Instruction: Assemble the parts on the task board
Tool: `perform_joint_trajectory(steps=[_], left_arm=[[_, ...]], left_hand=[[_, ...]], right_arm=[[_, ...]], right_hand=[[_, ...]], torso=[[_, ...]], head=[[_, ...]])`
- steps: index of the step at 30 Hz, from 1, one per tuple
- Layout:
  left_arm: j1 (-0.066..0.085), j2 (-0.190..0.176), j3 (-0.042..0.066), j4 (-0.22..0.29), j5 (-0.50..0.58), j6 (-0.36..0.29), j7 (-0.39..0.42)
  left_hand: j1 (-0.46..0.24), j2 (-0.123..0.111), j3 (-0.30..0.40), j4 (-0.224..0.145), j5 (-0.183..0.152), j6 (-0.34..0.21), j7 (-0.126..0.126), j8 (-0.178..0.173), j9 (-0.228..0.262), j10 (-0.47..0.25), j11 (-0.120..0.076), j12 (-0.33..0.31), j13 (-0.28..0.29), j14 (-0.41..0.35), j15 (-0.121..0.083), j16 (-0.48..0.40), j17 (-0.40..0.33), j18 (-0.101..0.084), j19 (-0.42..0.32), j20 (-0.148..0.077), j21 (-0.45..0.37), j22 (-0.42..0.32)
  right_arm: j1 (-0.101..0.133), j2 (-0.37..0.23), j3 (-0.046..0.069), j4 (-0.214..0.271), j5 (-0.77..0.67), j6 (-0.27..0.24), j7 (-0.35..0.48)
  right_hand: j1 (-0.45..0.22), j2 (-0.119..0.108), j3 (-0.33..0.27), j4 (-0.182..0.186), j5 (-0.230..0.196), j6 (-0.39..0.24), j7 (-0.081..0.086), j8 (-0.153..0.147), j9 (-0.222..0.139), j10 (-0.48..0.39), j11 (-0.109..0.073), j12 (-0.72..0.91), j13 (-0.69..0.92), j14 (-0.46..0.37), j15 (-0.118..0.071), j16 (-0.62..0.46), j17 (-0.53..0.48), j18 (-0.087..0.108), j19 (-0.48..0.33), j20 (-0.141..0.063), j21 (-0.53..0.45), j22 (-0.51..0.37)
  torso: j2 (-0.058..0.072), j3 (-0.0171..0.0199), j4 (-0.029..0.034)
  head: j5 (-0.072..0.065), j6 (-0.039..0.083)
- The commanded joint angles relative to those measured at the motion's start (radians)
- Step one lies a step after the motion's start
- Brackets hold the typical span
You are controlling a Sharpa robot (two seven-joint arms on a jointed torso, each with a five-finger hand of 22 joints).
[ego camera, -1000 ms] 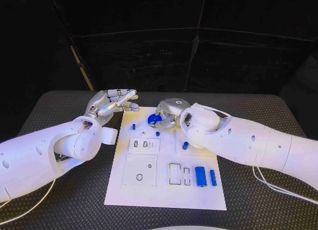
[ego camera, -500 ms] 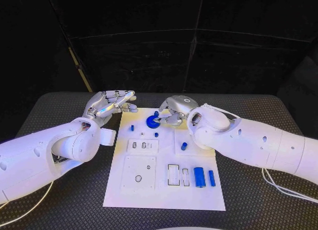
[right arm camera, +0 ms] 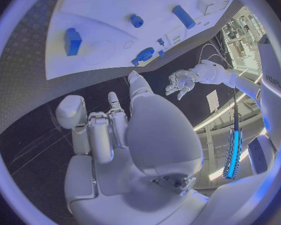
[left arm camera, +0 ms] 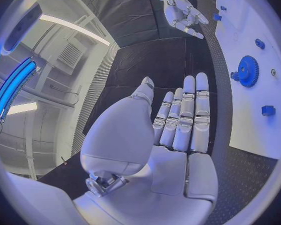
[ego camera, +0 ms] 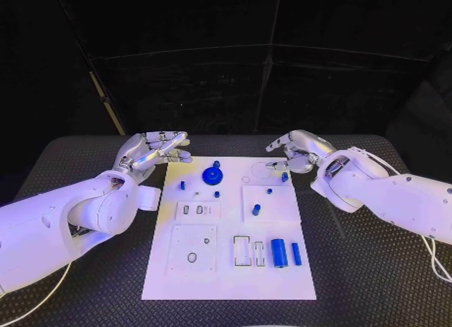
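**Both hands empty, gear seated on the board**

You see the board (ego camera: 231,269), a flat white matte plate with rectangular recesses, lying on a black textured table (ego camera: 383,272). From the board's centre, the gear (ego camera: 212,175) sits at 11 o'clock: one blue toothed disc, flat on the plate. At 5 o'clock lies one blue cylinder (ego camera: 279,253) with one slimmer blue bar (ego camera: 296,253) just beside it. Several smaller blue pieces dot the far half; I count about six, too small to give their shapes.

Left hand (ego camera: 152,151): silver, segmented, at 10 o'clock just off the board's far corner, fingers extended side by side, gripping nothing. The left wrist view shows the fingers (left arm camera: 185,116) side by side, extended.

Right hand (ego camera: 297,152): silver, at 1 o'clock over the far edge, fingers spread, nothing held.
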Motion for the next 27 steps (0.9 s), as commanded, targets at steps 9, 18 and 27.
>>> perform_joint_trajectory(steps=[9,18,27], left_arm=[[0.001,0.007,0.001,-0.003,-0.004,0.023,0.004],[0.0,0.009,0.001,-0.01,-0.004,0.025,0.004],[0.0,0.009,0.001,-0.012,-0.004,0.025,0.004]], left_hand=[[0.01,0.002,-0.007,-0.009,-0.002,0.008,0.005,-0.01,0.0,0.005,0.007,-0.008,0.0,-0.012,0.004,-0.017,0.004,0.008,-0.019,0.006,-0.012,-0.007],[0.011,0.003,-0.007,-0.011,-0.002,0.01,0.005,-0.011,0.0,0.006,0.007,-0.009,0.0,-0.012,0.004,-0.019,0.005,0.008,-0.021,0.006,-0.014,-0.008],[0.011,0.003,-0.007,-0.011,-0.002,0.01,0.005,-0.011,0.0,0.006,0.007,-0.009,0.0,-0.012,0.004,-0.019,0.005,0.008,-0.021,0.006,-0.014,-0.008]], right_arm=[[-0.046,-0.041,0.0,-0.073,0.158,0.068,0.167],[-0.07,-0.03,0.0,-0.111,0.161,0.094,0.174],[-0.074,-0.028,0.0,-0.128,0.165,0.102,0.173]], right_hand=[[0.058,0.01,-0.003,-0.035,-0.004,-0.016,-0.003,-0.004,-0.001,-0.016,-0.002,-0.018,0.054,0.084,-0.01,-0.008,0.172,-0.009,-0.013,-0.002,-0.013,-0.015],[0.058,0.012,-0.004,-0.035,-0.004,-0.017,-0.002,-0.004,-0.001,-0.017,-0.001,-0.019,0.053,0.084,-0.01,-0.008,0.173,-0.008,-0.014,-0.002,-0.014,-0.018],[0.052,0.02,-0.009,-0.031,-0.002,-0.006,0.003,0.002,0.001,-0.015,0.003,-0.017,0.055,0.085,-0.007,-0.007,0.176,-0.009,-0.012,-0.001,-0.014,-0.016]], torso=[[0.0,0.0033,-0.0024],[-0.001,0.0006,-0.0011],[-0.001,-0.0001,-0.0025]], head=[[-0.011,-0.004],[-0.011,-0.008],[-0.014,-0.008]])
